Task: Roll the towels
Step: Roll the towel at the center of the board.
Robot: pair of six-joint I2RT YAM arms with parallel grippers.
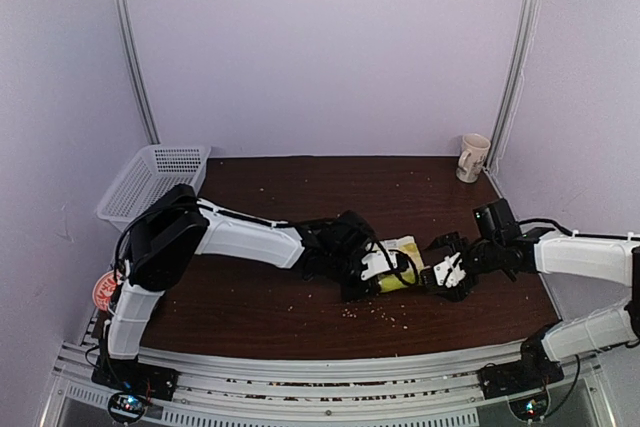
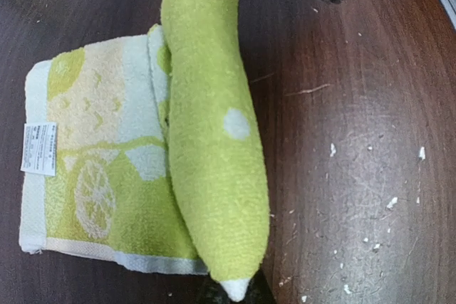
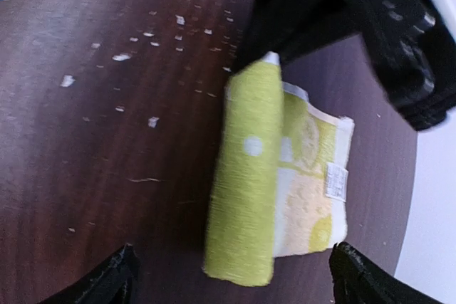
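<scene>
A yellow-green towel (image 1: 398,265) with a pale lemon pattern lies mid-table, about half of it wound into a roll (image 2: 214,140). The flat remainder (image 2: 92,154) carries a white label. My left gripper (image 1: 366,273) is shut on the tapered near end of the roll (image 2: 236,286), and only dark finger edges show beneath that end. At the roll's other end (image 3: 239,261), my right gripper (image 3: 231,279) stands open, its black fingertips (image 3: 107,279) wide on either side and touching nothing. No other towel is in view.
A white plastic basket (image 1: 152,179) sits at the back left corner and a pale mug (image 1: 472,157) at the back right. Light crumbs (image 1: 382,315) dot the dark wooden table (image 1: 300,187). Metal rails run along the near edge.
</scene>
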